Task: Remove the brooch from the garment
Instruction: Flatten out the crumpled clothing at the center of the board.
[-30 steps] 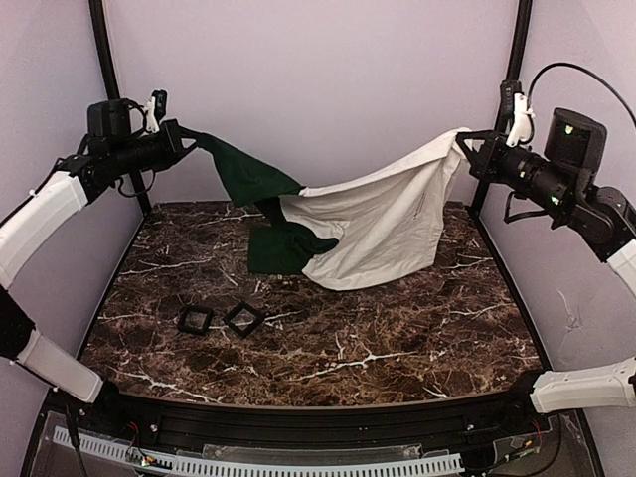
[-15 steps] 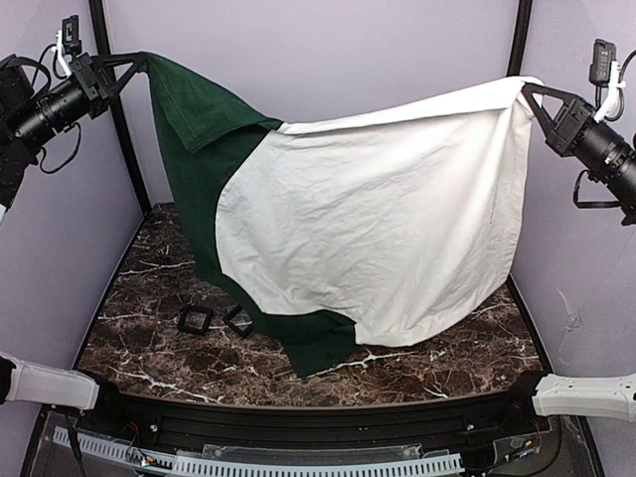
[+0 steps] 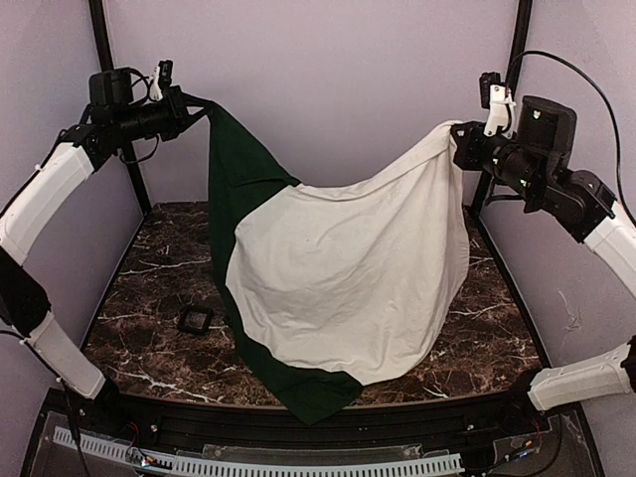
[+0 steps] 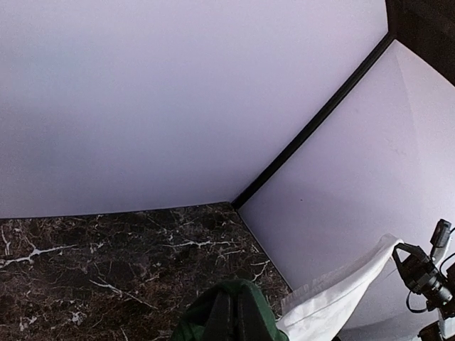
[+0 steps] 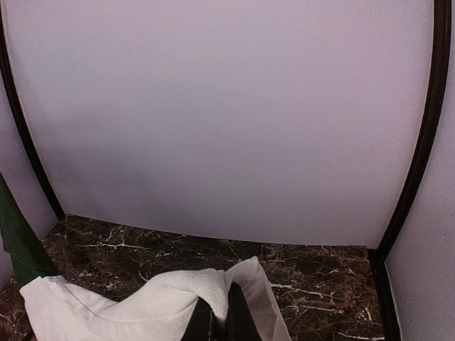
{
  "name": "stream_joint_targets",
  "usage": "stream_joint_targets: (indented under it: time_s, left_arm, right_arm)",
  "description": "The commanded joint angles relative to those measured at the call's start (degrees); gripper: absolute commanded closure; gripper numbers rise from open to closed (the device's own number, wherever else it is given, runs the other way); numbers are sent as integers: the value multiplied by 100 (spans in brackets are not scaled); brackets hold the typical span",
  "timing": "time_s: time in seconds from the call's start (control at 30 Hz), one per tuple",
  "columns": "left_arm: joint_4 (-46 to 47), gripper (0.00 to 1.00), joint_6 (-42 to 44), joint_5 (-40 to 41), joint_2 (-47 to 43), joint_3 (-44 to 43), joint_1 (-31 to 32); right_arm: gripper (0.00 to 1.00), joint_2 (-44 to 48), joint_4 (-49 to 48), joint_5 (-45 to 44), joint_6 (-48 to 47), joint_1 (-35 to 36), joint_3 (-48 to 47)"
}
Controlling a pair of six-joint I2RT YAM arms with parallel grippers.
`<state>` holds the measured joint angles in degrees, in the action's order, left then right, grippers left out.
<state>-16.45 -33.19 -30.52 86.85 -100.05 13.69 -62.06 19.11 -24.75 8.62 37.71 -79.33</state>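
The garment [image 3: 338, 268] hangs in the air between my two arms and shows a plain white side with dark green at its left and lower edge. My left gripper [image 3: 202, 105] is shut on the green cloth [image 4: 245, 295] at the upper left. At the upper right, my right gripper [image 3: 459, 139] is shut on a white edge [image 5: 163, 298]. In both wrist views the cloth bunches round the closed fingertips. The lower green tip hangs down near the table's front edge. The brooch is hidden in every view.
A small black square frame [image 3: 195, 319] lies on the dark marble table [image 3: 477, 338] at the left, just beside the hanging cloth. Purple walls and black corner posts [image 3: 109, 60] close in the back and sides.
Both arms have come inward and lower since half a second ago. The stretched garment now sags in the middle and hangs in front of the second black frame.
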Motion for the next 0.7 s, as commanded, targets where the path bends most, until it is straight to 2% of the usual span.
stream_joint_targets:
  time_s: [0.0,0.17,0.27,0.33,0.4,0.47,0.53,0.67]
  left_arm:
    - [-112,99,267,89,460,-1307,-40]
    - [-348,99,172,0,1478,-3761,-163]
    - [73,99,-105,-290,1590,-4121,-285]
    - [235,99,44,-389,1457,-3932,-309]
    - [473,99,193,-547,1136,-3238,-310]
    - [986,99,284,-730,632,-1992,-310]
    - [1633,99,271,-799,49,-62,-310]
    - [2689,99,-71,-950,-856,2476,-301]
  right_arm:
    - [100,-460,-979,-169,-222,-55,-750]
    - [100,-1065,-1259,69,-671,-174,-2089]
    - [100,-1031,-1466,436,-814,-185,-2234]
    - [100,-674,-1711,689,-825,-188,-1760]
    - [100,-233,-1803,724,-739,-185,-1091]
    - [100,230,-1707,585,-438,-191,-281]
    - [100,721,-1504,487,84,-186,597]
    - [100,1555,-1005,578,1354,-186,2412]
